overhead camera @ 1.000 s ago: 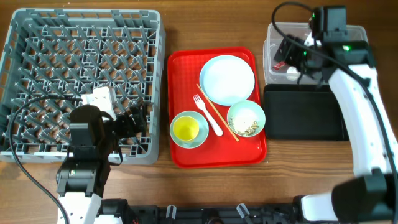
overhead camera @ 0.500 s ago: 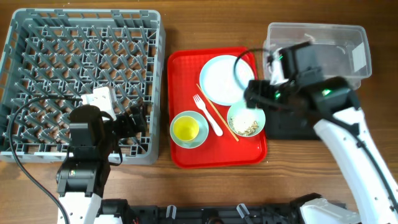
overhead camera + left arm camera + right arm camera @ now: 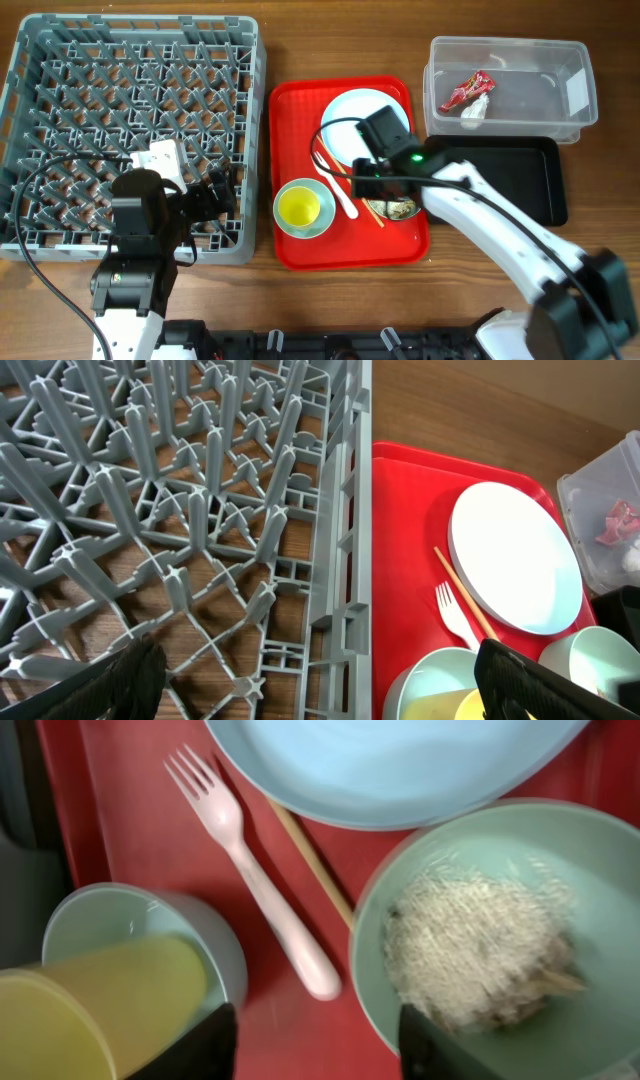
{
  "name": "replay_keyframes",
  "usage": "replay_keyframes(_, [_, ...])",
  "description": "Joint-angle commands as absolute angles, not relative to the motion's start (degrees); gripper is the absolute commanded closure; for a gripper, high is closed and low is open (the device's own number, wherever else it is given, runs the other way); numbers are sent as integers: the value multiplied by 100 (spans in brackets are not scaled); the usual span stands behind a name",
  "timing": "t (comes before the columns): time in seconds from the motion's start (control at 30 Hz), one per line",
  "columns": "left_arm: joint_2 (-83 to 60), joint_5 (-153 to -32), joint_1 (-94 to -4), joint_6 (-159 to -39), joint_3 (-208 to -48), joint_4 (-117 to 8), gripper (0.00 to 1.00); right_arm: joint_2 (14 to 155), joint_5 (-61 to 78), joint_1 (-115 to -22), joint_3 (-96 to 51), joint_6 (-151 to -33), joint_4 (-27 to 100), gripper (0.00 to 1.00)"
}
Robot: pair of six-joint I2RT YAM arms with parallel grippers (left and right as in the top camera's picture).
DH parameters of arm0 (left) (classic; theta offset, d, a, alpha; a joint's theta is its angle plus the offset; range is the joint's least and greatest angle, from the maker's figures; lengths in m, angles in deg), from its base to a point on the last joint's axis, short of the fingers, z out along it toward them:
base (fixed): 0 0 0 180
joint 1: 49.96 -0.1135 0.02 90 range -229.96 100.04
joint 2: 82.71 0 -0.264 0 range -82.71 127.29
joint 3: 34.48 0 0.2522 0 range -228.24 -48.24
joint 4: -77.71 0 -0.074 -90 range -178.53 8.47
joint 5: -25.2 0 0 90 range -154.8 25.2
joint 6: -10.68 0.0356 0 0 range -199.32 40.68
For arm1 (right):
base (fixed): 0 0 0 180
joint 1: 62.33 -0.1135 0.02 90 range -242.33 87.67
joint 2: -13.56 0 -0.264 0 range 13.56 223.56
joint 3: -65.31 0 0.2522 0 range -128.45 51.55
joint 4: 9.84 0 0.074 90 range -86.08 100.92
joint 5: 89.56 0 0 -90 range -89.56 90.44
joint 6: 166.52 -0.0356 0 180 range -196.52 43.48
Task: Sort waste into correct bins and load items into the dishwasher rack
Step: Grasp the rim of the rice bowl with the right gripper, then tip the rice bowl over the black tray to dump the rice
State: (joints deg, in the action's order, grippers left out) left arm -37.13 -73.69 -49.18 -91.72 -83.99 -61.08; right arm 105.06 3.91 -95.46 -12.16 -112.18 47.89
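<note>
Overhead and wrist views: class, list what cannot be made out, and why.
Scrap bowl: overhead, mostly under the right arm.
Chopsticks: right wrist, ends hidden by plate and that bowl.
Cup: right wrist, blurred, cut by the edge.
Left fingers: left wrist, cut by the bottom edge.

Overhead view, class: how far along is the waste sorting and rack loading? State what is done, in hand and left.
Done: the red snack wrapper and paper wad lie in the clear tub. In hand: the half-open right gripper closes on the rim of the bowl of food scraps. Left: those scraps, plus plate, yellow cup, second bowl, fork and chopsticks on the red tray; the dishwasher rack holds no dishes.
</note>
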Motion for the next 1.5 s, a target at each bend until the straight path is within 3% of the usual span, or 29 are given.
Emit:
replay_keyframes(0.0, [-3695, -7437, -4949, -9218, -8511, -6100, 0, 11151, 76, -9651, -1179, -11756, 4704, 57])
replay_keyframes(0.2, [-3695, -7434, -4949, -9218, -8511, -6041, 0, 11645, -27, -9651, -1179, -11902, 4529, 69])
replay_keyframes(0.4, [-3693, -7437, -4949, -9218, -8511, -6041, 0, 11665, -25, -9651, -1183, -12018, 4487, 95])
replay_keyframes(0.87, [-3695, -7434, -4949, -9218, -8511, -6041, 0, 10756, 17, -9373, -2103, -11669, 5250, 96])
replay_keyframes(1.1, [-3695, -7437, -4949, -9218, -8511, -6041, 0, 10047, 1352, -8066, -2125, -11098, 5407, 96])
replay_keyframes(1.47, [-3693, -7437, -4949, -9218, -8511, -6041, 0, 10312, 4272, -5747, -1668, -9736, 5416, 96])
